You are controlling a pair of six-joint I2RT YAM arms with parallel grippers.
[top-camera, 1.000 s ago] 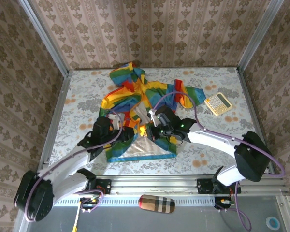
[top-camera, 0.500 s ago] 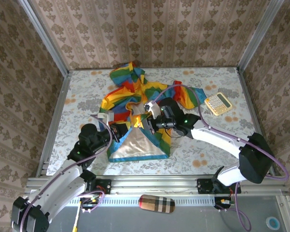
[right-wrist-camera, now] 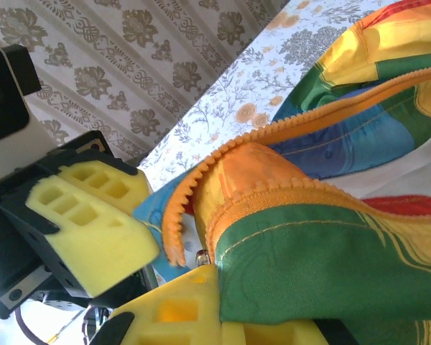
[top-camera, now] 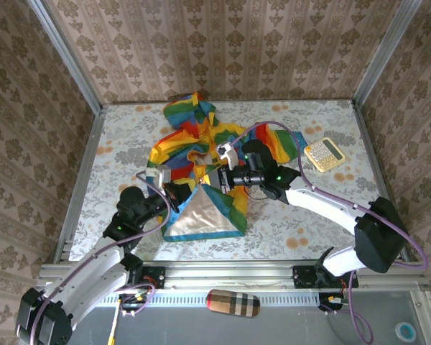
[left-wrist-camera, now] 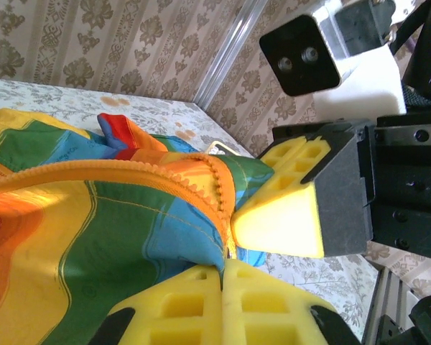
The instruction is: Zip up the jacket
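**Both arms lifted the jacket front at the zipper**

The jacket lay rumpled on the counter, from its centre toward 12 o'clock, with the hood farthest from the arms. A calculator sat near the sleeve at 3 o'clock.

The left end effector had its yellow pads pressed together on the jacket's edge, right beside the orange zipper. The right end effector pinched the facing zipper edge, just beside the left one.

Compared with a second earlier, the left end effector had risen. The right end effector had shifted toward 11 o'clock. The pale lining now spread as a sharper triangle toward 6 o'clock.
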